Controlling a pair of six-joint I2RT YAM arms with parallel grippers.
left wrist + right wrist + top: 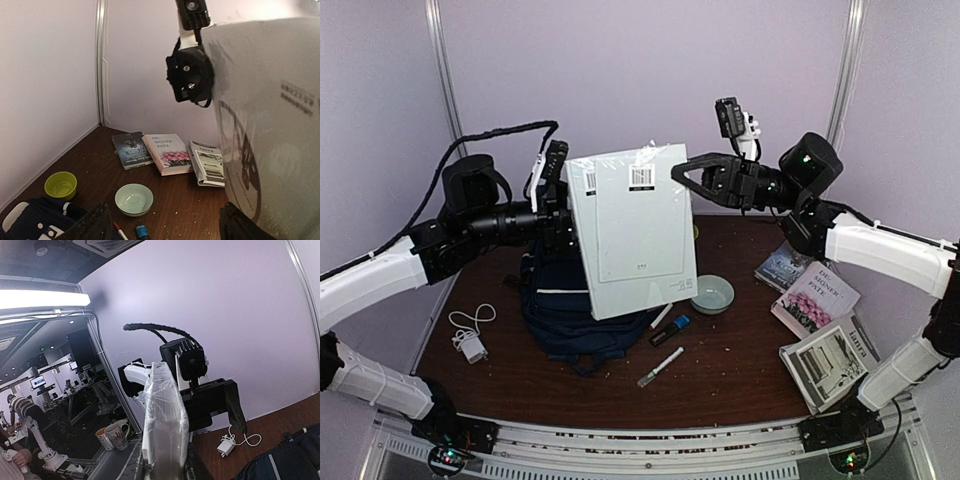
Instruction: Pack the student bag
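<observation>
A large white plastic-wrapped book (635,225) hangs upright in the air above the student bag (555,310), a navy backpack lying on the table. My right gripper (682,178) is shut on the book's right edge; in the right wrist view the book's spine (162,425) stands between my fingers. My left gripper (563,205) is at the book's left edge and open. In the left wrist view the book (270,100) lies just outside my right finger (245,225), and the gap between the fingers shows only the table. A corner of the bag (35,220) shows at lower left.
A pale green bowl (712,294) and a yellow-green cup (60,185) stand to the right of the bag. Three books (817,300) lie at the right. Markers (661,366) and a small blue item (672,330) lie in front of the bag. A white charger with its cable (472,345) is at the left.
</observation>
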